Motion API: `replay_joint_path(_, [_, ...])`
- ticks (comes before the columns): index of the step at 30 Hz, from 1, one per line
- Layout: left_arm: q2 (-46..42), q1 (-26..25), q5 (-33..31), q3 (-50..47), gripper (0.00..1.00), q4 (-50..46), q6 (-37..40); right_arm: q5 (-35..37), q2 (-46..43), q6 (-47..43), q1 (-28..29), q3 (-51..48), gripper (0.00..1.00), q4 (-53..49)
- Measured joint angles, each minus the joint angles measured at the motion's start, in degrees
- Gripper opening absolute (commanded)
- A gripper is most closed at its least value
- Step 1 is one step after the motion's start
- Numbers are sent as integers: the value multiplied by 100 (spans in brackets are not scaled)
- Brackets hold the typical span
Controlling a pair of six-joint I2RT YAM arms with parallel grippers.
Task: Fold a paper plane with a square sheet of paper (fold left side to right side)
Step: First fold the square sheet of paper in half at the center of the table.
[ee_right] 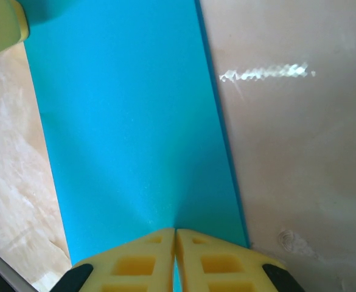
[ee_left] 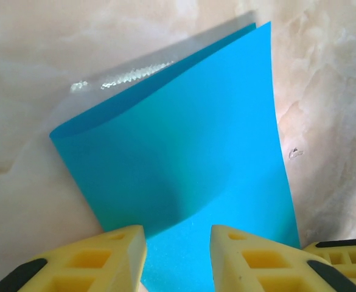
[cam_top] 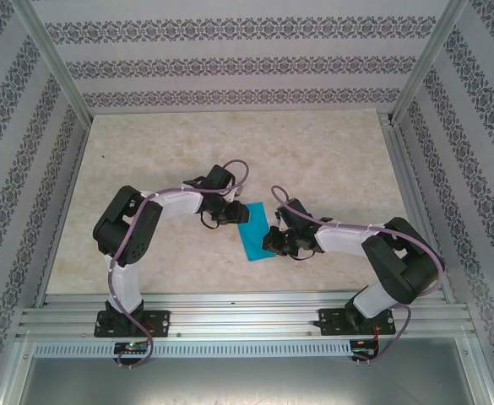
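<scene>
Big pale table [cam_top: 331, 152] under everything. Two arms reaching in from the near edge.

Between them, in the middle of the table, the square sheet of paper [cam_top: 253, 232]: bright blue, doubled over into a long thin shape. Not flat yet, by the look of it, with the top layer puffed up like a little hill.

Right gripper [ee_right: 175, 232] at one end of the sheet, fingers pressed together and pinching the paper. Tiny wrinkles fanning out from the pinch.

Left gripper [ee_left: 178, 234] across the sheet from it, fingers spread apart. Blue paper showing in the gap, nothing pinched.

Most likely the step now: making the left-to-right fold sharp. To do it well:
- Hold tight with the right, so both layers stay lined up.
- Check that corner sits on corner before pressing.
- Press down with the left and rub slowly along the folded edge, end to end.
- No tugging. Thin paper, easy to slide or rip.
</scene>
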Motion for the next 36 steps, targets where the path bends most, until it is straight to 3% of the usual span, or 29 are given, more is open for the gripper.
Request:
replay_joint_path(13, [334, 562, -162, 553, 38, 7, 72, 31, 0, 0, 28, 0, 12, -4])
replay_joint_path(20, [-181, 682, -354, 107, 27, 76, 114, 39, 0, 0, 28, 4, 12, -13])
replay_joint_path(26, [-778, 560, 127, -413, 22, 437, 83, 42, 0, 0, 28, 7, 12, -15])
replay_joint_path(36, [-258, 92, 411, -304, 21, 778, 2, 52, 0, -2, 37, 15, 12, -35])
